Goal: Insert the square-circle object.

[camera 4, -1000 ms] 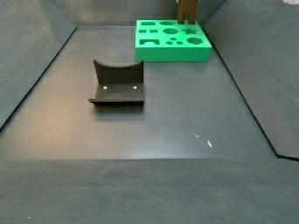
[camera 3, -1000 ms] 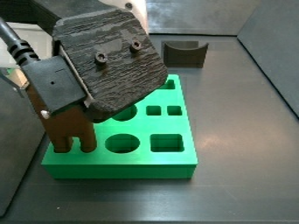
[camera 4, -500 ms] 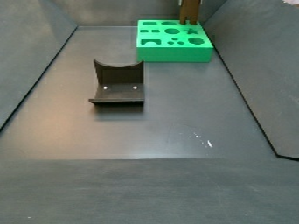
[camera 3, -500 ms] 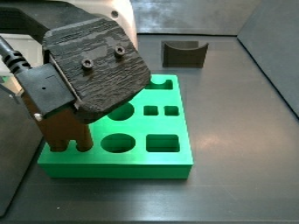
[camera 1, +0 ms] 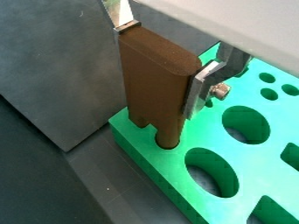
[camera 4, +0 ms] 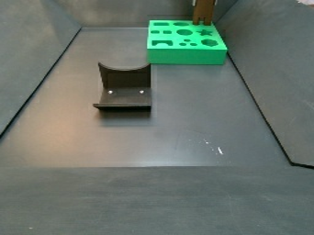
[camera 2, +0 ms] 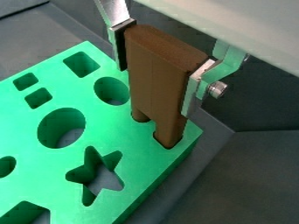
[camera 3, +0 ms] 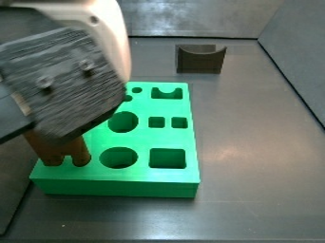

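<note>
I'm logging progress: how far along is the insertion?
Done: the gripper is shut on the brown piece. In hand: its prongs stand at a corner of the green board, with most of the piece above it. Left: seating it; the prongs have already entered their holes. The fixture stands apart.

Brown, green and grey

The gripper (camera 1: pixel 163 83) has silver fingers (camera 1: pixel 212 79) clamped on a brown two-pronged piece (camera 2: pixel 156 77) over a bright green board (camera 3: pixel 150 142). A dark grey fixture (camera 4: pixel 123 87) stands on the plain grey surface (camera 4: pixel 160 147).
</note>
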